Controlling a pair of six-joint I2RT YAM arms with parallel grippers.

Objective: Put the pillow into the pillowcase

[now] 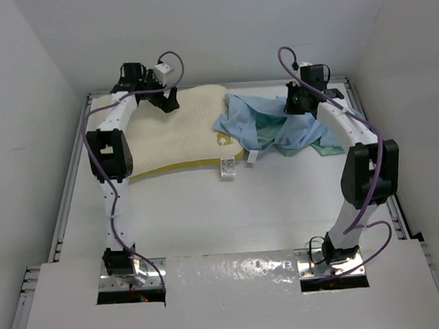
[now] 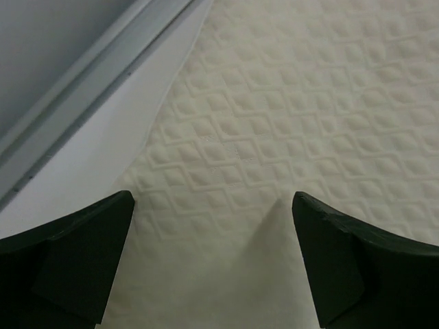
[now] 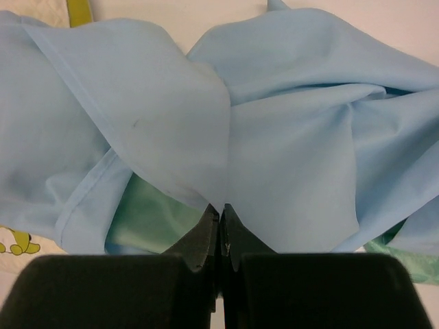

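Observation:
The cream-white quilted pillow (image 1: pixel 179 133) lies flat at the back left of the table, its yellow trim along the near edge. The pillowcase (image 1: pixel 277 125) lies crumpled over the pillow's right end, light blue side out with teal-green showing underneath. My left gripper (image 1: pixel 168 102) is open, its jaws wide apart over the middle of the pillow's far side; the quilted surface (image 2: pixel 274 123) fills the left wrist view. My right gripper (image 1: pixel 296 104) is shut on a fold of the pillowcase (image 3: pixel 226 137), the fingertips pinching the light blue cloth.
A white tag (image 1: pixel 228 168) and a second small tag (image 1: pixel 252 157) stick out from the pillow's near right corner onto the white table (image 1: pixel 244 208). A raised metal rail (image 2: pixel 89 68) runs along the table's far edge close to my left gripper.

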